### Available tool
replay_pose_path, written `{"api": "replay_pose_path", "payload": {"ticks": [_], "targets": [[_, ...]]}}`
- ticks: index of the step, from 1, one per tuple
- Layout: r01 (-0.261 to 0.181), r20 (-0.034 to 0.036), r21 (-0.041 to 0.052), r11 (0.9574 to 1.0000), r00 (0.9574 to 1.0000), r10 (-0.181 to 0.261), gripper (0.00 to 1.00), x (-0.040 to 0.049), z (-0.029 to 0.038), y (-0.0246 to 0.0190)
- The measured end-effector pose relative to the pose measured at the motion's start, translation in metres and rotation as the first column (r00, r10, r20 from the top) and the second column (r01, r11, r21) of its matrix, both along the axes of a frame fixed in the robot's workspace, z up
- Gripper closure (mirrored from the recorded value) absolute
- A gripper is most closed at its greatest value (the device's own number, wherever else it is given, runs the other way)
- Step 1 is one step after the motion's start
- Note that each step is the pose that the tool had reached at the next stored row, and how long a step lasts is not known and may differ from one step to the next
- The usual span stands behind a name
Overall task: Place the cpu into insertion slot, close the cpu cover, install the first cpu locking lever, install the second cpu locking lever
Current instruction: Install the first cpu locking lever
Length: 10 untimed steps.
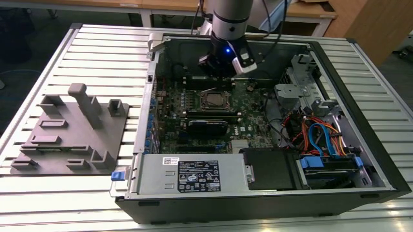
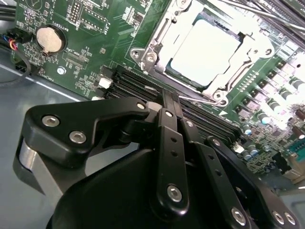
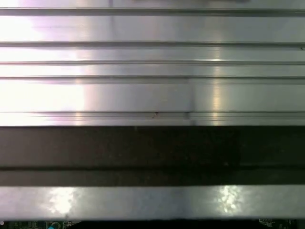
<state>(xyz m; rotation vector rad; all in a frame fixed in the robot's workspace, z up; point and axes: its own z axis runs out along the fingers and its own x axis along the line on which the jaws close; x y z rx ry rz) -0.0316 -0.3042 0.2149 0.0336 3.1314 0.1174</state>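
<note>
gripper [image 2: 170, 98] pinched together on nothing, just beside the cover [image 2: 155, 42] over the chip [image 2: 205, 47] — a skewed push could slip and gouge the board [image 2: 97, 28].

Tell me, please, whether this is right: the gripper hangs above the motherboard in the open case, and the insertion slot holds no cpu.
Not quite: the insertion slot does hold the cpu, its silver top framed by the cpu cover, as the second wrist view shows. The rest stands.
</note>
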Motion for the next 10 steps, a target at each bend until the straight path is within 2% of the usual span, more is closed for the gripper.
{"api": "replay_pose_path", "payload": {"ticks": [10], "targets": [[0.014, 0.0000, 0.0000, 0.9999, 0.9999, -0.014, 0.90, 0.0048, -0.0089, 0.0000]]}}
